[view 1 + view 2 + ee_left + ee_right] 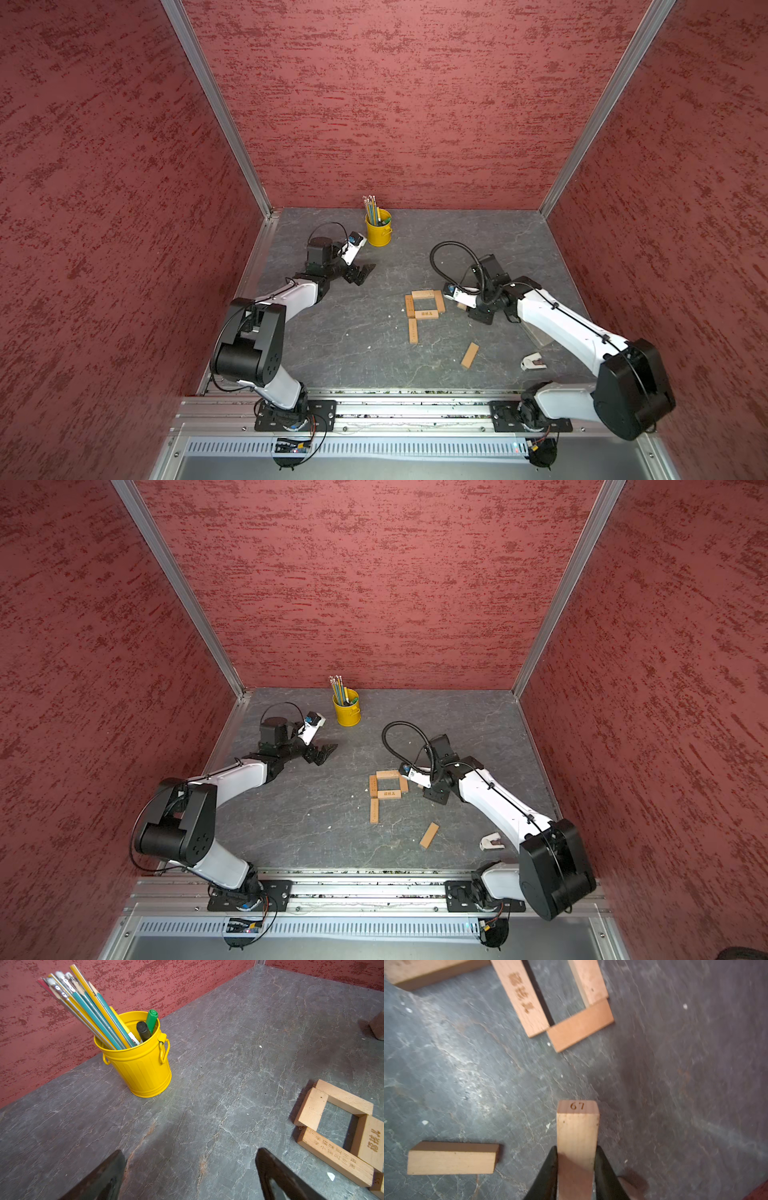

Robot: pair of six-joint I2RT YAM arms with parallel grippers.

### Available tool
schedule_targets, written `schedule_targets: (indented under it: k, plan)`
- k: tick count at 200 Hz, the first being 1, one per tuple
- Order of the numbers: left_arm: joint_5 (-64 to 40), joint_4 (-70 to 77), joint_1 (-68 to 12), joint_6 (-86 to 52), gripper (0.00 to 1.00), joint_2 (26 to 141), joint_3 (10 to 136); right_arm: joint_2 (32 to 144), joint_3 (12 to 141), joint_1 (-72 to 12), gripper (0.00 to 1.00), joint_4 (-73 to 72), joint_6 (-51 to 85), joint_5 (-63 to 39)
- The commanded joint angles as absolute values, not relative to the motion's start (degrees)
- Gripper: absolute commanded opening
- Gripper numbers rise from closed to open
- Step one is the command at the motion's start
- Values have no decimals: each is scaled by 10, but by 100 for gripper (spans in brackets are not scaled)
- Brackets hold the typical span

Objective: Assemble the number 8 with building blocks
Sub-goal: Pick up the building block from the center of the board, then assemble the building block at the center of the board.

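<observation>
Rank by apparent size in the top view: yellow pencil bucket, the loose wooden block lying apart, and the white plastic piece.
Largest: yellow pencil bucket.
Then the loose wooden block and the white plastic piece, which look about alike, so unranked.

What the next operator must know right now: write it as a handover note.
Left gripper: open, empty, near the yellow pencil bucket.
Right gripper: shut on one block, just right of the upper loop.
Done: the upper loop of four bars and the lower-left bar are laid.
Left: place the held block, then the loose bar lying nearer the front; the lower-right side and bottom are missing.
</observation>
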State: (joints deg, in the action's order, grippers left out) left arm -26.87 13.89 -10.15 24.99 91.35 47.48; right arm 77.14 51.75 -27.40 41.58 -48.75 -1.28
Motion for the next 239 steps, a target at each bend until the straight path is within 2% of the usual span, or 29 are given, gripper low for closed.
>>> schedule_targets:
  k: [1, 95, 239]
  plan:
    - [-267, 130, -107, 260, 99, 924, 484, 790, 514, -314, 7, 396, -533, 1]
    - [-274, 162, -105, 245, 99, 914, 470, 850, 505, -452, 8, 328, -500, -37]
    - [-274, 156, -106, 243, 99, 915, 473, 882, 486, -488, 8, 306, -492, -49]
